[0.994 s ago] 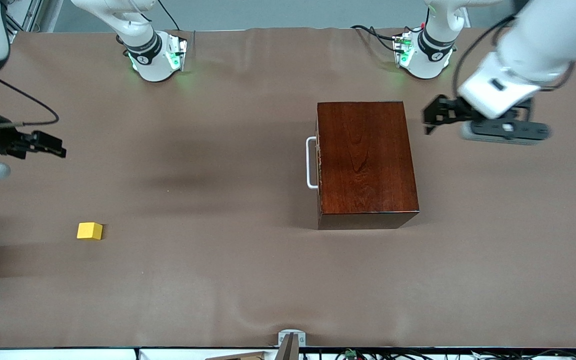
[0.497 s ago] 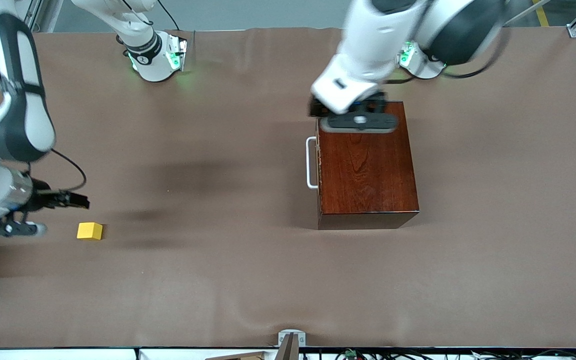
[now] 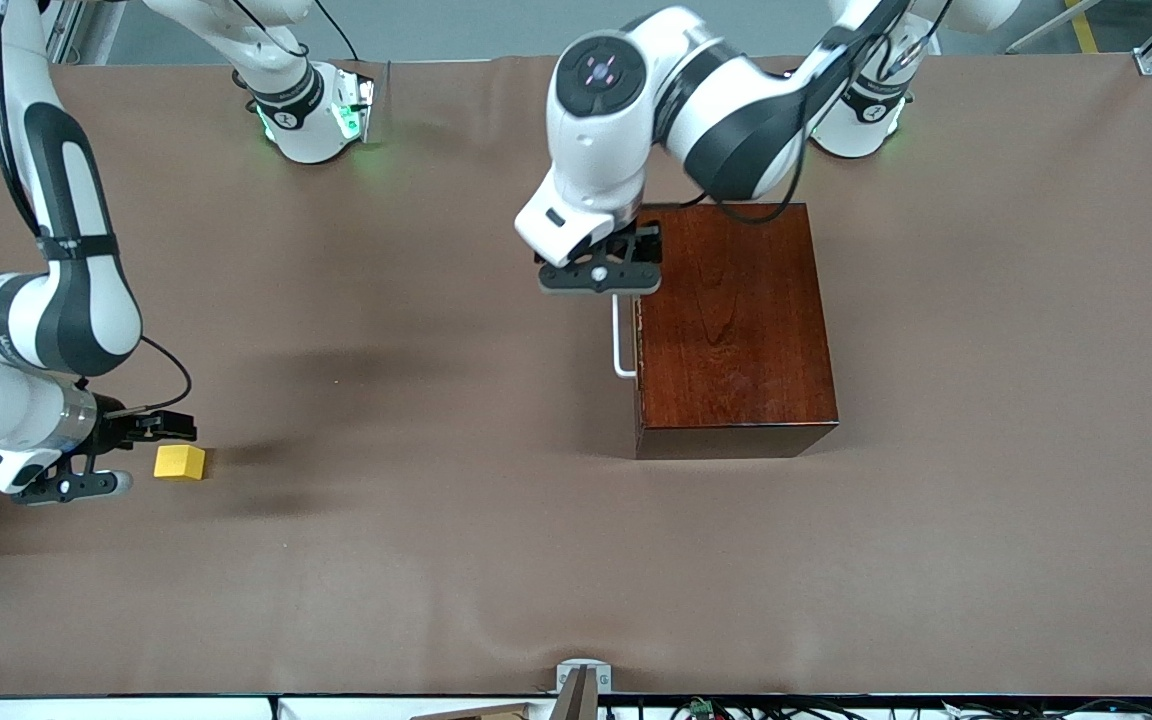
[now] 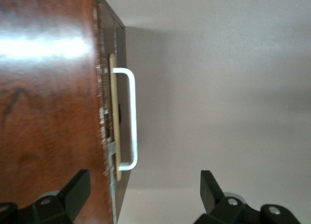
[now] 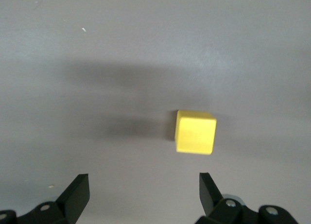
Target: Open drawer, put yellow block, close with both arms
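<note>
A dark reddish-brown wooden box (image 3: pixel 733 325) stands on the brown tabletop (image 3: pixel 456 560), toward the left arm's end, its drawer (image 4: pixel 117 122) fully pushed in so that only the thin pale-wood front edge and the white bar handle (image 3: pixel 620 335) show on the side of the box that faces the right arm's end. Nothing of the drawer's inside can be seen.

The left arm reaches from its base down over the box, and the left end effector (image 3: pixel 600 272) hangs above the handle's end that lies farther from the front camera, at the box's top corner. In the left wrist view its two black fingers (image 4: pixel 75 191) stand wide apart, one over the box's glossy top, the other over bare tabletop, with the handle (image 4: pixel 130 119) between them and lower down; they touch nothing.

The yellow block (image 3: pixel 180 461) lies on the tabletop well apart from the box, toward the right arm's end and a little nearer the front camera than the box's front corner. The right end effector (image 3: pixel 151 428) is just beside the block, on the side away from the box. The right wrist view shows its fingers (image 5: pixel 76 194) spread apart and empty, with the block (image 5: pixel 195 131) resting flat on the tabletop ahead of them, not yet between them.
</note>
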Action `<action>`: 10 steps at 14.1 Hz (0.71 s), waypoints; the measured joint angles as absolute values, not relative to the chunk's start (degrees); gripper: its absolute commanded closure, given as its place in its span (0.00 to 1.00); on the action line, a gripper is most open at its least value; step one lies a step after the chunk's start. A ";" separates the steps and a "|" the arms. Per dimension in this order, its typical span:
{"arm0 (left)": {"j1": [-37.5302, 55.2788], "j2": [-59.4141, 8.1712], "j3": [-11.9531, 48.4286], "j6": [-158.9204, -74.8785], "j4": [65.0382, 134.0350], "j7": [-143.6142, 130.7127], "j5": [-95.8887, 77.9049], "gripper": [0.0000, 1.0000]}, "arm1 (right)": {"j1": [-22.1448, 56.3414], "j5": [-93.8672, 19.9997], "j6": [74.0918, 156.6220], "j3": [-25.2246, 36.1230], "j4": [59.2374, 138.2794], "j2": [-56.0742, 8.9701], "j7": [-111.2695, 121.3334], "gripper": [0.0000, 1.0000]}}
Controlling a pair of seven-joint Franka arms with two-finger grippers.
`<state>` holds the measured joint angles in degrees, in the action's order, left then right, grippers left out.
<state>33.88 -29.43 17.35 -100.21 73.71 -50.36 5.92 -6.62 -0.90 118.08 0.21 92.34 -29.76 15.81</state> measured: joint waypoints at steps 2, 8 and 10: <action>37.21 -31.62 14.06 -102.05 73.56 -50.65 5.92 0.00 | -7.02 -0.90 121.28 0.23 92.35 -31.98 17.25 0.00; 44.48 -36.47 6.64 -103.42 73.43 -50.75 5.93 0.00 | -8.31 -0.80 125.51 0.34 92.23 -37.34 18.43 0.00; 44.43 -37.64 6.28 -103.36 73.42 -50.75 5.99 0.00 | -8.88 -0.79 125.65 0.40 92.22 -37.67 19.59 0.00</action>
